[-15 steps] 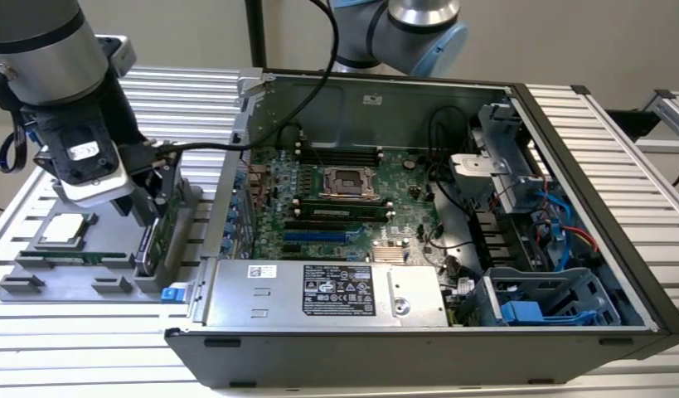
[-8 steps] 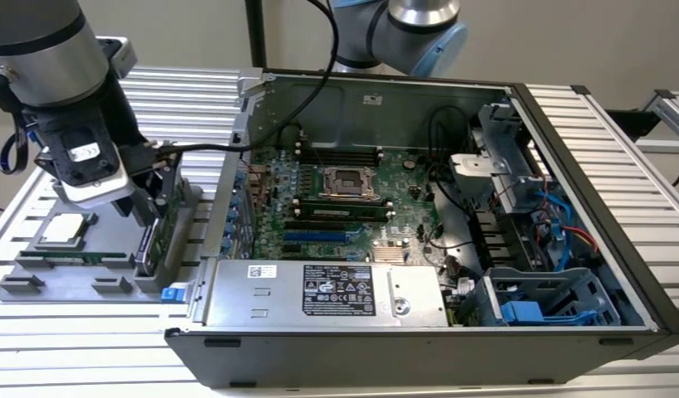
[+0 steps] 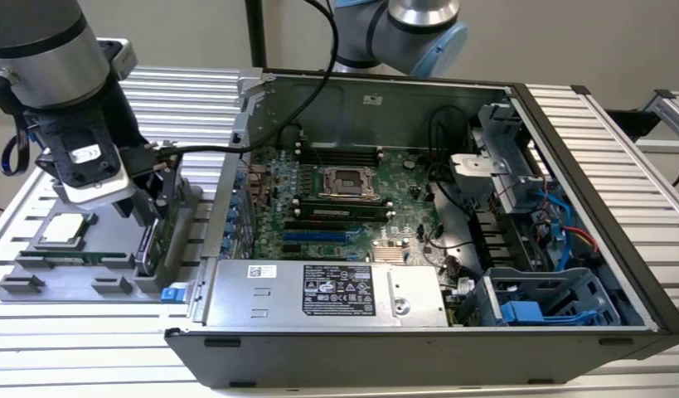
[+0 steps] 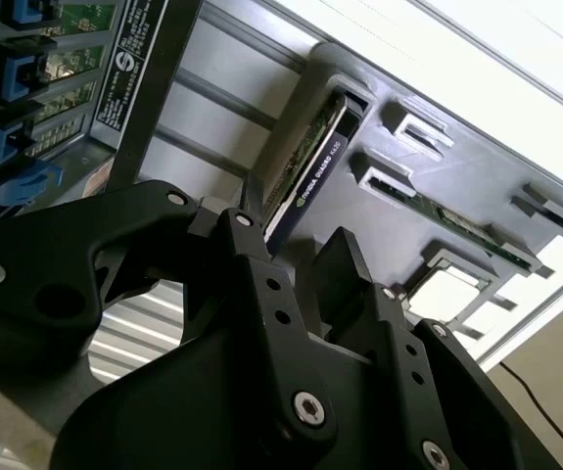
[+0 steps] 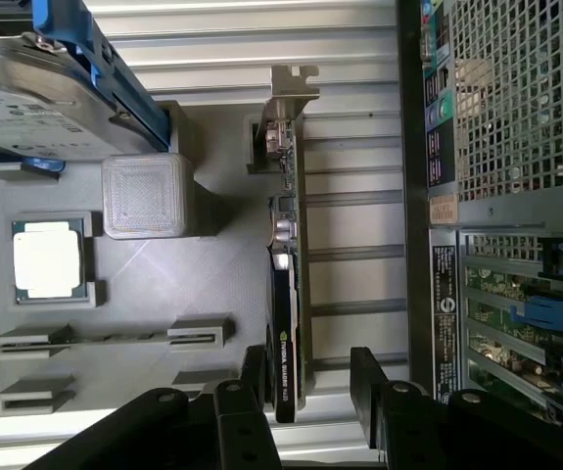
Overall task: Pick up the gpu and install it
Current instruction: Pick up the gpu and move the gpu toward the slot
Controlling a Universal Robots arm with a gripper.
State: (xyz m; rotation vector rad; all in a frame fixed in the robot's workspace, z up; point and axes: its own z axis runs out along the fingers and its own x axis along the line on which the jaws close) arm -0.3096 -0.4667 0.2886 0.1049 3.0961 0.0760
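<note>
The gpu (image 5: 286,294) stands on its long edge in a slot of the grey parts tray (image 5: 222,255), silver bracket at one end and black shroud at the other. My gripper (image 5: 310,382) is open and straddles the shroud end, one finger (image 5: 252,372) close beside the card and the other finger (image 5: 369,382) well apart from it. In the second wrist view the gpu (image 4: 310,166) runs down between the black fingers of the gripper (image 4: 296,259). In the exterior view the gripper (image 3: 151,195) hangs over the gpu (image 3: 151,245) at the tray's right end.
The tray (image 3: 51,282) also holds a CPU (image 5: 50,259), a RAM stick (image 5: 105,338) and a hard drive with blue rails (image 5: 36,88). The open computer case (image 3: 428,207) lies to the exterior view's right, its motherboard slots (image 3: 317,236) exposed.
</note>
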